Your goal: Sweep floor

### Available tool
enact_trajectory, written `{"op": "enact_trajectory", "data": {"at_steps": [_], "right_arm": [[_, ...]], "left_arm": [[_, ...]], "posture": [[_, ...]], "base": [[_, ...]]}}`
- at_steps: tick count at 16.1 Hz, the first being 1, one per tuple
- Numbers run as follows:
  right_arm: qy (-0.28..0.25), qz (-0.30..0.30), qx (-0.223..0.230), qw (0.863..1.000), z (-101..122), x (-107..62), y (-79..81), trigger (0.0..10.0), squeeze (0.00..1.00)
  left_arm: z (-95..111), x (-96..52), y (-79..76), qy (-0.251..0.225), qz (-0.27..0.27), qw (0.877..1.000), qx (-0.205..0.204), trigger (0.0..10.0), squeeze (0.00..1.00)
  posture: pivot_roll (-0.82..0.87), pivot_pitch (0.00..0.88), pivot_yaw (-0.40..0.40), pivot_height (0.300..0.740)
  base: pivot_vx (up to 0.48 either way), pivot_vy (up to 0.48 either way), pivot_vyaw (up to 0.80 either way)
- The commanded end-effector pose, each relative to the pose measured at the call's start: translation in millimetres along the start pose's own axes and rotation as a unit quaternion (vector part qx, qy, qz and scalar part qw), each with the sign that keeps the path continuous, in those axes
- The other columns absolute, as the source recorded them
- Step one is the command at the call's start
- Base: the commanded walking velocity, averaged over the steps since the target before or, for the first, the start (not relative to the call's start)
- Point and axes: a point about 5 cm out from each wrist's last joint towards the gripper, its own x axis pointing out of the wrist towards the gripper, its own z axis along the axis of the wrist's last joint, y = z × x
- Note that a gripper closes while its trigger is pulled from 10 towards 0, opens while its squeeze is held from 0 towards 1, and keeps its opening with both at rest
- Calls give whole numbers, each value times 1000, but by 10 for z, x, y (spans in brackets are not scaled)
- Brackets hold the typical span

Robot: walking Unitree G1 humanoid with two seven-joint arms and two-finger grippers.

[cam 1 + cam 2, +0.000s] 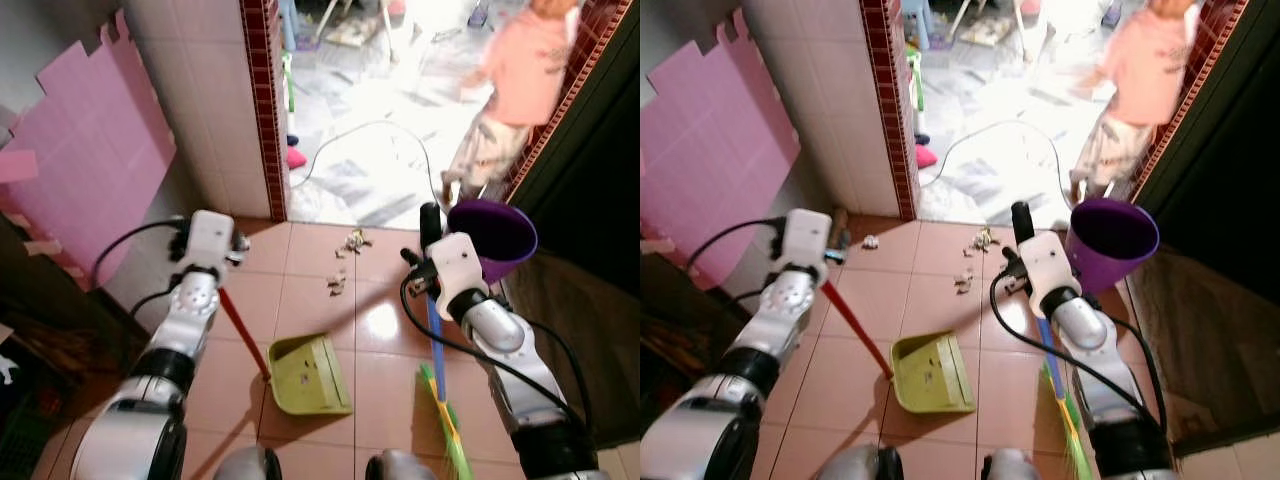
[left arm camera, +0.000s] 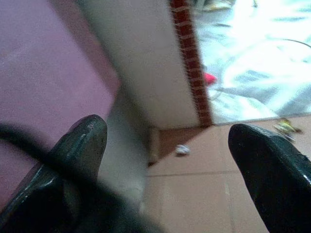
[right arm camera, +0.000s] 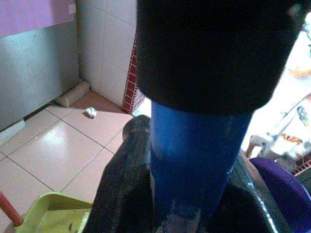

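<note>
The right tool [image 3: 187,194] is gripping the blue broom handle [image 3: 192,160]; the left tool [image 2: 170,160] is gaping wide — next, pushing scraps [image 1: 337,285] toward the green plastic dustpan [image 1: 308,375].

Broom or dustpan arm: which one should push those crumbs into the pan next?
Probably the right. Its tool grips the blue broom handle, near the scraps. The left arm steadies the green dustpan by its red handle.
</note>
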Motion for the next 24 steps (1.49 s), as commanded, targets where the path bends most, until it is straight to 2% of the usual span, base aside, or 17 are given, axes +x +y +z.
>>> {"op": "enact_trajectory", "data": {"at_steps": [1,3,4,6,9,12,13,14,16,24], "right_arm": [[-20,3,-15,1000,87,34,-23,10000,0],[-22,6,-15,1000,91,51,-10,10000,0],[-22,9,-16,1000,88,55,0,10000,0],[-22,10,-17,1000,82,59,3,10000,0],[-22,11,-18,1000,80,66,5,10000,0],[-21,11,-19,1000,59,55,0,10000,0],[-21,12,-19,1000,56,52,9,10000,0],[-22,13,-20,999,58,53,15,10000,0],[-22,16,-22,999,65,54,15,10000,0],[-24,20,-28,999,78,40,27,10000,0]], "left_arm": [[17,-11,100,-6,32,999,-10,10000,1000],[-27,-60,164,-1,60,998,-28,10000,1000],[-39,-87,157,-1,57,998,-29,10000,1000],[-54,-131,130,4,57,998,-38,10000,1000],[-52,-219,71,7,62,995,-77,10000,1000],[-74,-347,-1,4,51,994,-97,10000,1000],[-99,-386,-20,6,43,992,-120,10000,863],[-136,-404,-34,16,39,990,-133,10000,0],[-204,-420,-35,33,35,988,-144,10000,0],[-169,-217,-67,37,1,988,-151,10000,0]], "posture": [[-140,0,30,740],[-137,0,29,740],[-131,0,24,740],[-131,0,24,740],[-131,0,27,740],[-127,0,26,740],[-127,0,26,740],[-127,0,23,740],[-131,0,19,740],[-151,1,16,740]], "base": [[0,0,0],[0,0,0],[0,0,0],[0,0,0],[0,0,0],[0,0,0],[0,0,0],[0,0,0],[0,0,0],[0,0,0]]}}
